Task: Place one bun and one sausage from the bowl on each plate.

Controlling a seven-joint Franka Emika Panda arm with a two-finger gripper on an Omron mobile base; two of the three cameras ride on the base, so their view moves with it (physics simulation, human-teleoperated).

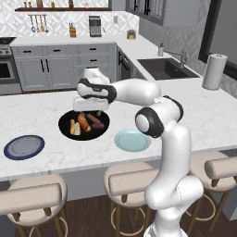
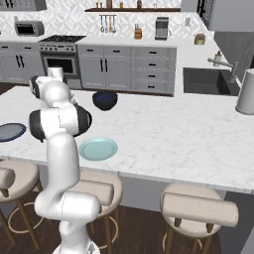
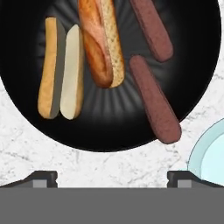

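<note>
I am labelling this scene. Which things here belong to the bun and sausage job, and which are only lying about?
Job: black bowl, two buns, two sausages, teal plate, navy plate.
Lying about: small dark-blue bowl, paper towel roll, bar stools.

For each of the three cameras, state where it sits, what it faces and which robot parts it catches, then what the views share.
Left base view: behind-left of the arm, looking down at the black bowl between both plates; arm and hand show.
Right base view: behind-right, facing the island and sink; arm shows.
Hand view: on the hand, looking down into the bowl; open fingertips show.
Shared: the teal plate appears in all three.
</note>
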